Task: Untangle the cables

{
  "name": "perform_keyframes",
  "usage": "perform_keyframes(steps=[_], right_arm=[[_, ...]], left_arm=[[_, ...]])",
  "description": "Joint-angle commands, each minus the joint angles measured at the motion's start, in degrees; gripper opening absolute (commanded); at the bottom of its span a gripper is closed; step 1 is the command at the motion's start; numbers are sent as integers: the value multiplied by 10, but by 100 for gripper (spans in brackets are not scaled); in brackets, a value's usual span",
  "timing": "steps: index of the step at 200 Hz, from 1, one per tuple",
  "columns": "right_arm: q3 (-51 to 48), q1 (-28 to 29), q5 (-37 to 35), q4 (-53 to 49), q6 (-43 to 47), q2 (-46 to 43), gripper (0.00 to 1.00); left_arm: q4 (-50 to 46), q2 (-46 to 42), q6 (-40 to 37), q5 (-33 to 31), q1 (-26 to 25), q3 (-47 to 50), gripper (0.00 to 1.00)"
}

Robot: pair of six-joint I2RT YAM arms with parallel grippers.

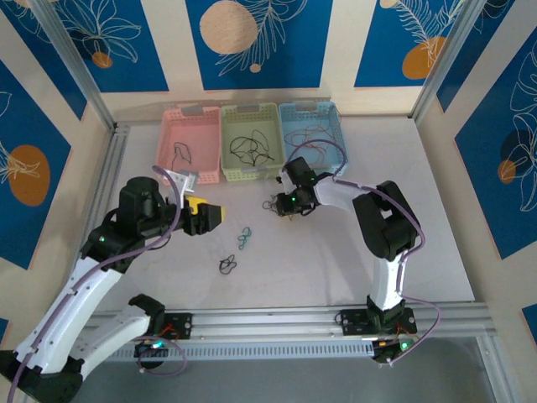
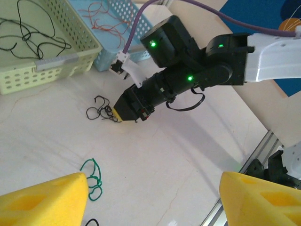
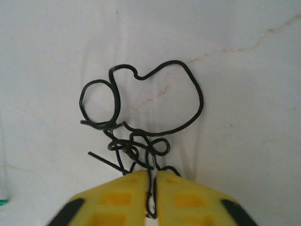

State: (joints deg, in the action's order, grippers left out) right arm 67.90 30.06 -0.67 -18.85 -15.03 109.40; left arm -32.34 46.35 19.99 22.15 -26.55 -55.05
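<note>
Three baskets (image 1: 249, 174) behind, right jaws clamped on black cable tangle (image 3: 139, 147), left jaws wide, empty

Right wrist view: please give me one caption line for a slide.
Close view: the right gripper shut on a strand of a tangled black cable that lies in loops on the white table.

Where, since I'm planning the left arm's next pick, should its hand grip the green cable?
Pinch the green cable where its loops cross, coming straight down: it lies flat on the table, apart from the black cable nearby, so a sideways approach would likely just push it.
</note>
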Motion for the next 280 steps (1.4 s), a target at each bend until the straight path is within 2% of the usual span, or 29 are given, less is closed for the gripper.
perform_keyframes(steps=[1, 22, 60, 90, 124, 200, 243, 280], right_arm=[[-16, 8, 1, -15, 4, -41, 5], [-39, 13, 4, -18, 1, -91, 0], [-98, 12, 50, -15, -14, -196, 0], [-129, 9, 80, -17, -27, -257, 0], [-145, 0, 124, -19, -74, -304, 0], [-133, 2, 181, -29, -248, -338, 0], [-130, 5, 195, -29, -285, -344, 0], [-132, 8, 203, -26, -289, -344, 0]], left_arm=[[9, -5, 15, 20, -3, 15, 74], [16, -12, 22, 28, -3, 28, 74], [55, -6, 45, 49, -15, 68, 74], [104, 20, 59, 35, -54, 95, 74], [153, 82, 50, 23, -121, 94, 74], [245, 193, 70, -2, -209, 100, 74], [239, 263, 61, -57, -244, 74, 76], [252, 311, 65, -89, -250, 62, 75]])
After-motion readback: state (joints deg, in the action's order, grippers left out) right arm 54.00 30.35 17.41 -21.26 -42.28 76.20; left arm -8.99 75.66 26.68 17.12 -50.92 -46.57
